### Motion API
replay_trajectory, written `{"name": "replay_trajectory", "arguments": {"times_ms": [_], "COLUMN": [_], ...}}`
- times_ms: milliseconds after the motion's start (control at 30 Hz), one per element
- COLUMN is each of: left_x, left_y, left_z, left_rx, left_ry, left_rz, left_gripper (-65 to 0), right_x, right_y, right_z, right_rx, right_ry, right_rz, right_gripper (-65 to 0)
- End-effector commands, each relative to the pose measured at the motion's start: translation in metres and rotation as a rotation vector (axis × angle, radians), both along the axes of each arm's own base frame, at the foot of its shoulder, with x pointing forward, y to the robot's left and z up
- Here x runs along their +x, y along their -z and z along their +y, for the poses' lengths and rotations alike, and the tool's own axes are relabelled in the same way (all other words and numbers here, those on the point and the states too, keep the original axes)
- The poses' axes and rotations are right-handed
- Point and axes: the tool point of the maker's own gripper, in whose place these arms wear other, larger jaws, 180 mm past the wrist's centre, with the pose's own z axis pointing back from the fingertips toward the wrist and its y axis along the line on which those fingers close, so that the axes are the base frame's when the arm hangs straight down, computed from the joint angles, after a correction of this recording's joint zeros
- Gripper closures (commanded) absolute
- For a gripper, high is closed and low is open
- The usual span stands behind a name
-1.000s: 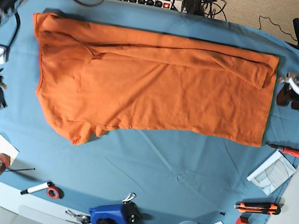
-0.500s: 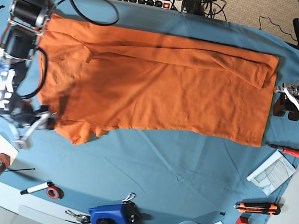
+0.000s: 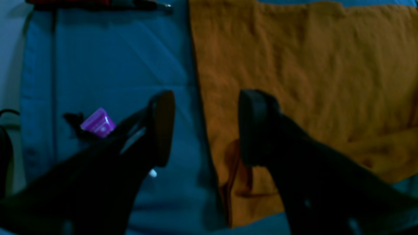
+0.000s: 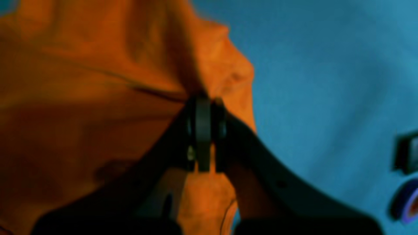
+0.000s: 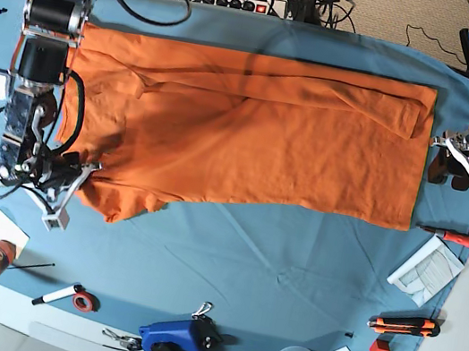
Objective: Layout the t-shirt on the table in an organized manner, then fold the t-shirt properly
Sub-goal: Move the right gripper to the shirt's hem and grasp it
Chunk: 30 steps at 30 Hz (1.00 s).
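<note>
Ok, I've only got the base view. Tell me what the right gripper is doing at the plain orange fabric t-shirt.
Observer: Right wrist view: the right gripper is shut, and the plain orange fabric t-shirt bunches into its tips near a corner.
Operator: Now report the left gripper.
Observer: Left wrist view: the left gripper is open, straddling the shirt's edge, one finger over the blue-cloth-draped table, gripping nothing.

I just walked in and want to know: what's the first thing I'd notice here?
The big orange t-shirt spread across the blue table jumps out first. At its corner, the right gripper pinches the fabric shut. At the other end, the left gripper hangs open over the shirt's edge.
</note>
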Motion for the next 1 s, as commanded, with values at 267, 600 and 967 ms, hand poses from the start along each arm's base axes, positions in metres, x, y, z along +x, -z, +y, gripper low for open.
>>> {"name": "replay_trajectory", "arguments": {"times_ms": [267, 600, 967], "left_x": [0.007, 0.007, 0.006], "left_y": [-0.012, -0.012, -0.012], "left_z": [0.003, 0.003, 0.003], "left_rx": [0.012, 0.012, 0.012], "left_ry": [0.004, 0.004, 0.004], "left_rz": [-0.045, -0.046, -0.044], "left_gripper": [-32.0, -32.0, -32.0], "right_x": [-0.057, -0.109, -0.099], "right_y": [-0.013, 0.024, -0.038], "right_z": [0.020, 0.035, 0.049], "right_rx": [-0.068, -0.065, -0.007], "right_ry": [-0.103, -0.152, -0.186], "right_rz": [-0.036, 0.036, -0.078], "right_gripper": [0.0, 0.0, -11.7]}}
